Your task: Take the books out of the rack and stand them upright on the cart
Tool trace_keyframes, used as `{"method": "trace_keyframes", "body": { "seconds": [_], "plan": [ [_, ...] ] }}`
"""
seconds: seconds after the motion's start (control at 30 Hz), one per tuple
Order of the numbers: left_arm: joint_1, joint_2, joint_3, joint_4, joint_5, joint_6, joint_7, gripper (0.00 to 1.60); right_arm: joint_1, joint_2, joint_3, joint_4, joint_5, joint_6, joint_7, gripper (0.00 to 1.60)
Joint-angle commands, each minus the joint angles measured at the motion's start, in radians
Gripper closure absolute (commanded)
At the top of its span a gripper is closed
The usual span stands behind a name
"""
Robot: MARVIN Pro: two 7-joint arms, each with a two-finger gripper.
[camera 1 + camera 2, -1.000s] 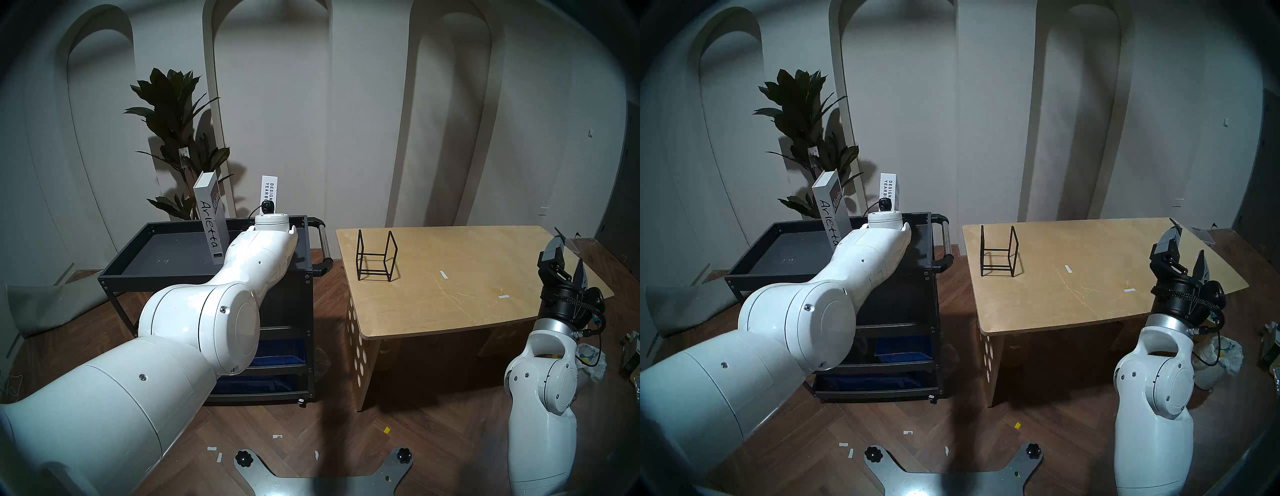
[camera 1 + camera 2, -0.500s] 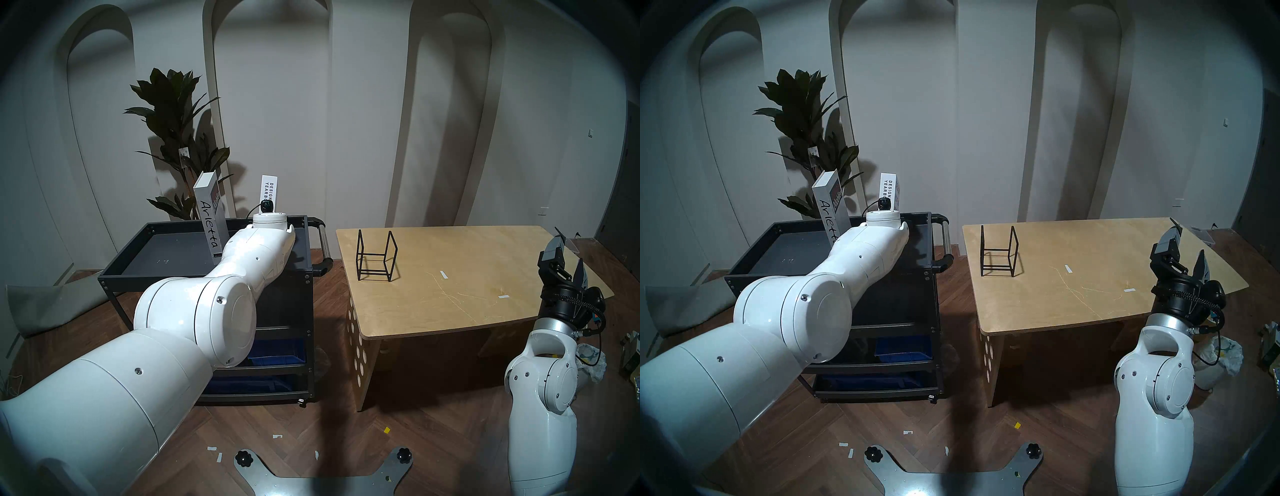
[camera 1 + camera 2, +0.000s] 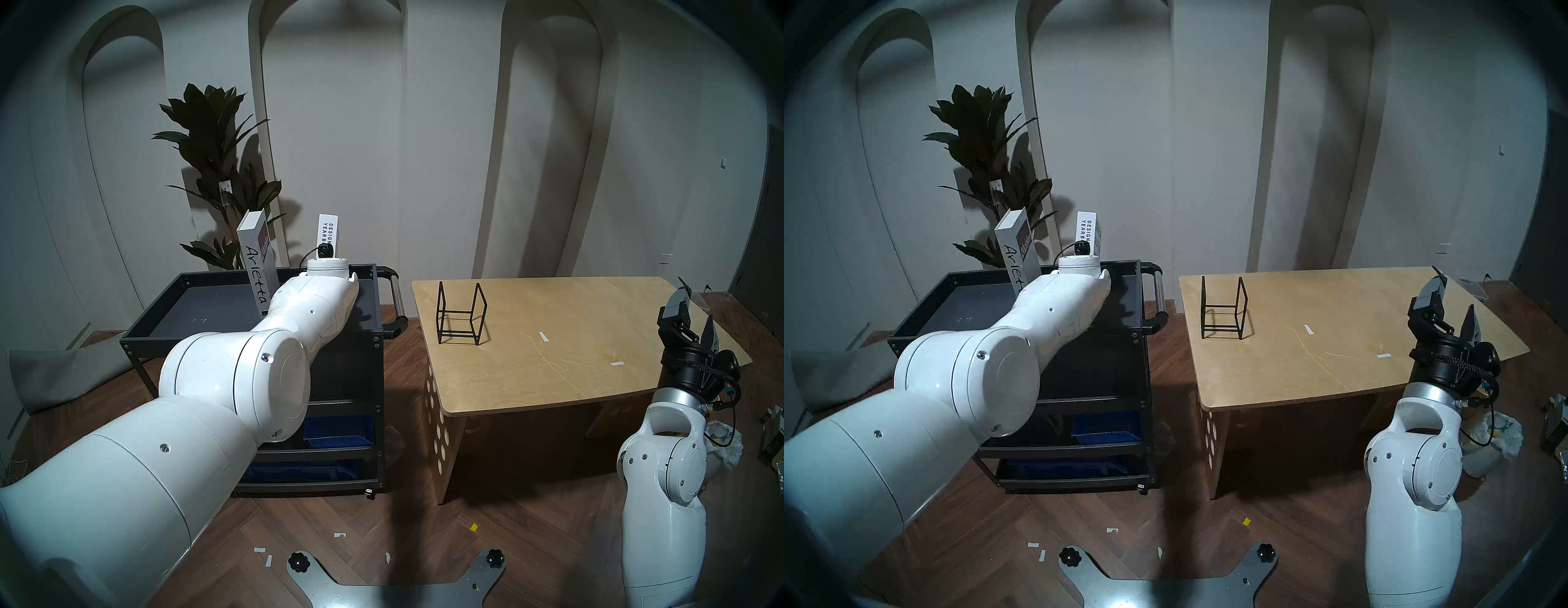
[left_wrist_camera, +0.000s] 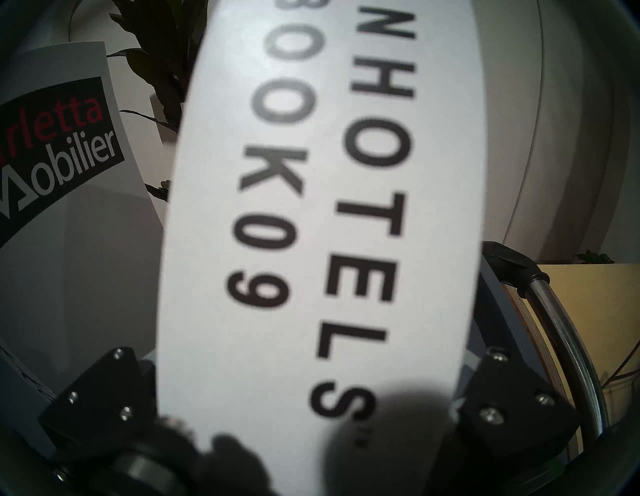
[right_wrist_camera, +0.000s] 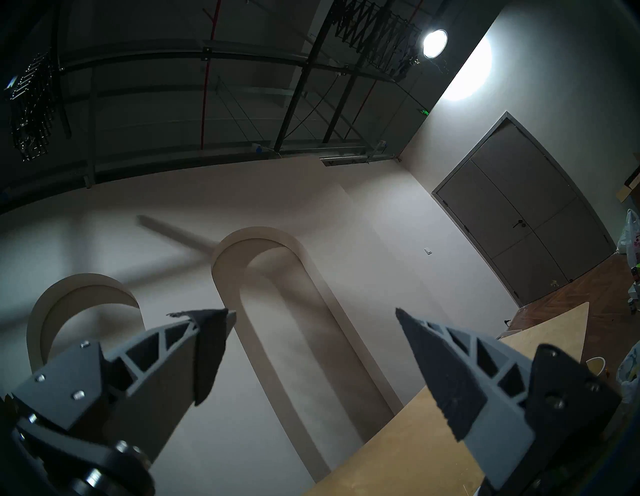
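The left tool (image 4: 304,398) is closed on the yearbook (image 4: 322,214), held upright over the cart (image 3: 254,331). The Arletta book (image 3: 256,271) stands just left of it. A release before the base sits flat could tip either book. The right tool (image 5: 311,350) is wide open and empty, and the rack (image 3: 461,313) is empty.

White books (image 3: 258,263), black lettering

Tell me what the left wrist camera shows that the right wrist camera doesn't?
Only the left wrist view shows the books: the yearbook fills it, standing between that hand's fingers, with the Arletta book, plant leaves and the cart handle beside it. Only the right wrist view shows the ceiling, a lamp, grey double doors and open, empty fingers. Both catch the pale wall and a corner of the wooden table.
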Motion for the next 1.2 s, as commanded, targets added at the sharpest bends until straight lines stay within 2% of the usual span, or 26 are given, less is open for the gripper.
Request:
{"method": "trace_keyframes", "body": {
  "seconds": [0.0, 0.07, 0.1, 0.23, 0.27, 0.3, 0.33, 0.37, 0.4, 0.43, 0.47, 0.73, 0.77, 0.8, 0.87, 0.9, 0.97, 1.03, 1.1, 1.17],
  "plan": [
    [-0.056, 0.008, -0.004, 0.004, -0.003, 0.005, -0.001, 0.35, 0.013, 0.004, -0.006, -0.011, 0.0, -0.001, 0.003, 0.0],
    [-0.058, 0.009, -0.004, 0.008, -0.003, 0.007, -0.001, 0.19, 0.014, 0.005, -0.007, -0.01, 0.001, -0.001, 0.003, 0.0],
    [-0.059, 0.01, -0.004, 0.01, -0.003, 0.008, -0.002, 0.0, 0.015, 0.005, -0.008, -0.009, 0.001, -0.001, 0.003, 0.0],
    [-0.063, 0.013, -0.003, 0.017, -0.001, 0.009, -0.004, 0.0, 0.018, 0.007, -0.01, -0.006, 0.002, -0.002, 0.003, 0.0],
    [-0.064, 0.014, -0.003, 0.019, -0.001, 0.01, -0.004, 0.06, 0.019, 0.007, -0.011, -0.006, 0.002, -0.002, 0.003, 0.0],
    [-0.065, 0.014, -0.003, 0.021, -0.001, 0.01, -0.004, 0.3, 0.019, 0.007, -0.011, -0.005, 0.002, -0.002, 0.003, 0.0],
    [-0.066, 0.014, -0.002, 0.022, -0.001, 0.01, -0.004, 0.74, 0.02, 0.007, -0.011, -0.004, 0.003, -0.002, 0.003, 0.0],
    [-0.068, 0.014, 0.0, 0.024, 0.001, 0.009, -0.006, 0.84, 0.02, 0.007, -0.011, -0.004, 0.003, -0.003, 0.003, 0.0],
    [-0.069, 0.014, 0.0, 0.025, 0.001, 0.01, -0.006, 1.04, 0.02, 0.007, -0.012, -0.003, 0.003, -0.003, 0.003, 0.0],
    [-0.07, 0.014, 0.001, 0.027, 0.003, 0.009, -0.006, 1.04, 0.02, 0.007, -0.012, -0.003, 0.004, -0.003, 0.003, 0.0],
    [-0.07, 0.014, 0.002, 0.028, 0.004, 0.008, -0.007, 1.6, 0.02, 0.007, -0.012, -0.002, 0.004, -0.003, 0.003, 0.0],
    [-0.069, 0.014, 0.007, 0.042, 0.009, 0.007, -0.006, 1.6, 0.023, 0.009, -0.012, 0.0, 0.008, -0.005, 0.004, 0.0],
    [-0.068, 0.015, 0.007, 0.044, 0.008, 0.008, -0.005, 1.45, 0.023, 0.009, -0.012, 0.0, 0.009, -0.005, 0.004, 0.0],
    [-0.066, 0.015, 0.008, 0.046, 0.009, 0.007, -0.005, 1.2, 0.024, 0.009, -0.012, 0.0, 0.009, -0.005, 0.004, 0.0],
    [-0.065, 0.017, 0.009, 0.05, 0.01, 0.009, -0.006, 1.05, 0.024, 0.01, -0.011, 0.001, 0.011, -0.006, 0.005, 0.0],
    [-0.065, 0.017, 0.008, 0.053, 0.009, 0.01, -0.004, 0.87, 0.024, 0.01, -0.011, 0.001, 0.011, -0.006, 0.005, 0.0],
    [-0.066, 0.018, 0.007, 0.056, 0.008, 0.013, -0.004, 0.81, 0.025, 0.011, -0.011, 0.001, 0.013, -0.006, 0.006, 0.0],
    [-0.068, 0.018, 0.01, 0.059, 0.009, 0.014, -0.004, 0.6, 0.025, 0.011, -0.011, 0.002, 0.015, -0.006, 0.007, 0.0],
    [-0.071, 0.017, 0.01, 0.063, 0.01, 0.018, -0.001, 0.6, 0.026, 0.012, -0.011, 0.002, 0.017, -0.006, 0.008, 0.0],
    [-0.073, 0.016, 0.011, 0.066, 0.01, 0.021, 0.001, 0.5, 0.026, 0.013, -0.011, 0.003, 0.02, -0.006, 0.009, 0.0]
  ]
}}
